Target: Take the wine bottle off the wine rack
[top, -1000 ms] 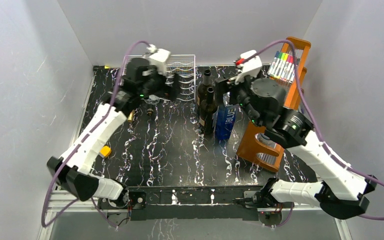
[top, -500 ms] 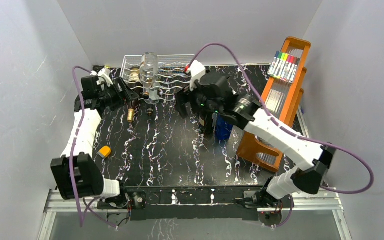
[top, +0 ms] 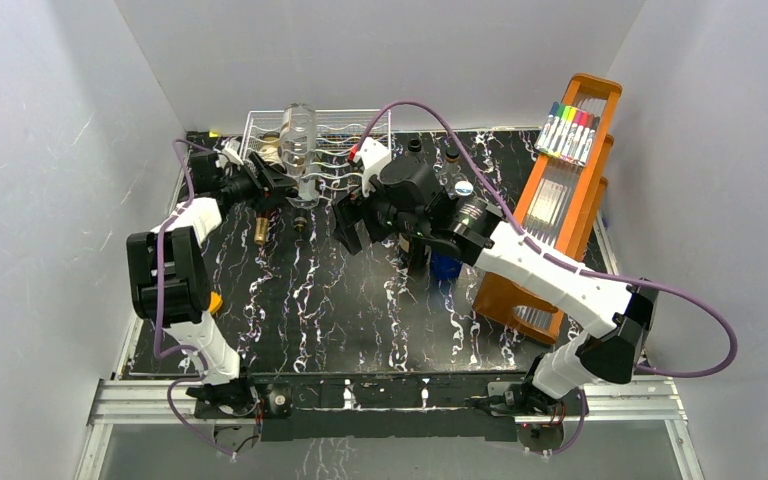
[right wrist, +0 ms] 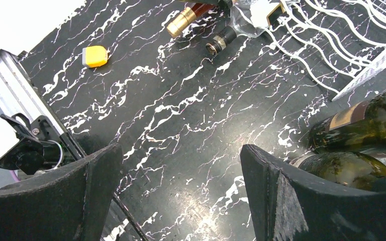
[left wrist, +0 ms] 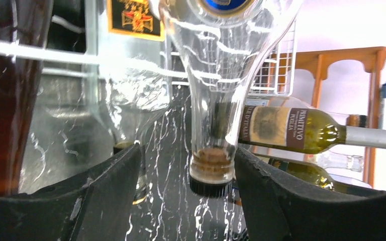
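One clear wine bottle [top: 300,140] lies in the left part of the wire wine rack [top: 365,135] at the table's far edge, with its dark-capped neck poking out of the front toward the arms. The left gripper [left wrist: 188,160] straddles that neck, its fingers spread to either side and not clamped on it. Further right, the right gripper [top: 348,228] hangs with its fingers wide apart over the black marbled table [right wrist: 181,125], near upright dark bottles [top: 415,240] and an orange wooden rack [top: 560,210].
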